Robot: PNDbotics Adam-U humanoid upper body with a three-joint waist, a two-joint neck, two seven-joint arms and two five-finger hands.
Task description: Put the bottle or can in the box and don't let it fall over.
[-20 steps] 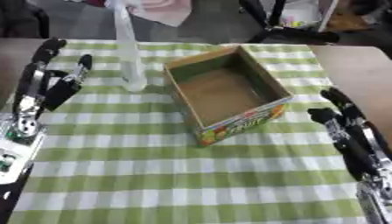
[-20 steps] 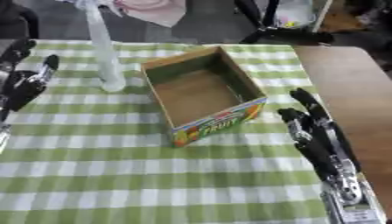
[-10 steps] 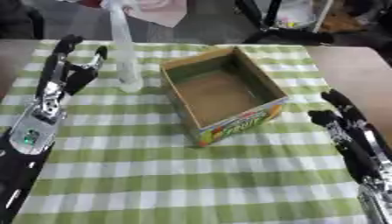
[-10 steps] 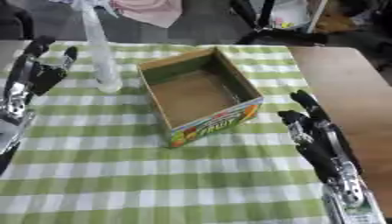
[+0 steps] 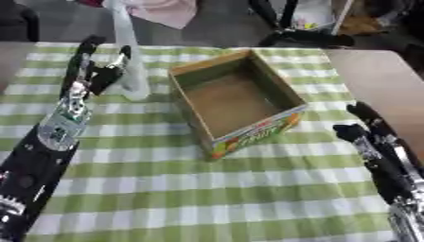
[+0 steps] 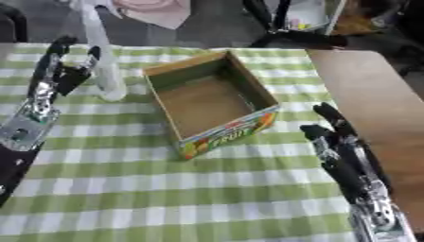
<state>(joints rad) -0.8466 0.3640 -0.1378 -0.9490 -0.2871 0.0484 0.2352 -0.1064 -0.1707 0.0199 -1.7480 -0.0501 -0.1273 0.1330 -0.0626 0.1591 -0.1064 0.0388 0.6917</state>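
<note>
bottle: clear bottle (image 5: pixel 128 56) upright on tabletop (image 5: pixel 207 189), left of box (image 5: pixel 236 101)
left robot hand (image 5: pixel 95 71): my fingers spread, just beside bottle, not gripping
right robot hand (image 6: pixel 335 142): open, idle at right
progress: box empty; grasp, lift, place all remain

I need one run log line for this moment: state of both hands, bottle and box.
left hand: open, beside clear bottle | bottle: upright on checked cloth, outside box | cardboard box: empty | right hand: open, idle, right of box

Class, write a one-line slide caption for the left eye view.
Left robot hand open beside upright bottle, empty box nearby.
</note>
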